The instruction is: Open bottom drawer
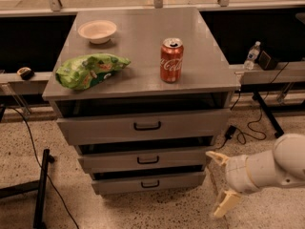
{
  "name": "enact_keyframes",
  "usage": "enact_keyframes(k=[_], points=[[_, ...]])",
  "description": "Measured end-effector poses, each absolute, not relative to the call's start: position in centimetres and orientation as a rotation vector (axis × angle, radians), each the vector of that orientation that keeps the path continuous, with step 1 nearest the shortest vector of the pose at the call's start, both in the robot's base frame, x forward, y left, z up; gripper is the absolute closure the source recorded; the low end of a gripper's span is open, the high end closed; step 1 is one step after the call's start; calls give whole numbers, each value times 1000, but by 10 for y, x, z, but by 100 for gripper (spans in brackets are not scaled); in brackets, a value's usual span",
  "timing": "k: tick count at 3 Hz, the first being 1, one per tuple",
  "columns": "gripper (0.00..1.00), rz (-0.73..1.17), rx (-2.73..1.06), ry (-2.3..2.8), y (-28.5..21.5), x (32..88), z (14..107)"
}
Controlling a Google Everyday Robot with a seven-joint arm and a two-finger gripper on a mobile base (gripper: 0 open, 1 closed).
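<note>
Cream two-finger hand (220, 180) hovering low, off the desk's (143, 78) front-right corner, fingers spread wide and gripping nothing. Narrow grey metal bottom drawer (181, 181) with its small black bar handle sitting lowest beneath the front edge, just left of the hand. Red cola can (171, 60) standing near the front edge.

Dim warm light; gripper (212, 185) lower right

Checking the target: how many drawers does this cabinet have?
3, stacked: top drawer, middle drawer, bottom drawer. None appear hidden. The end effector is open, right of the bottom drawer.
</note>
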State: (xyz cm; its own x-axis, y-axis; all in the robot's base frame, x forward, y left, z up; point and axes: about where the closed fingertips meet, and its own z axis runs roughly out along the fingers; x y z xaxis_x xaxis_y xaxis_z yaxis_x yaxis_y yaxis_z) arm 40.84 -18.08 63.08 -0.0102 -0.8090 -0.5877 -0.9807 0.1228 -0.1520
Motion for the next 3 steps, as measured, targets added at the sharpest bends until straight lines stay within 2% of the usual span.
enact_keyframes(k=[1,3], points=[[0,440,-1809,1721,-158,412,588],[0,391,-1809,1719,-153,426,558]])
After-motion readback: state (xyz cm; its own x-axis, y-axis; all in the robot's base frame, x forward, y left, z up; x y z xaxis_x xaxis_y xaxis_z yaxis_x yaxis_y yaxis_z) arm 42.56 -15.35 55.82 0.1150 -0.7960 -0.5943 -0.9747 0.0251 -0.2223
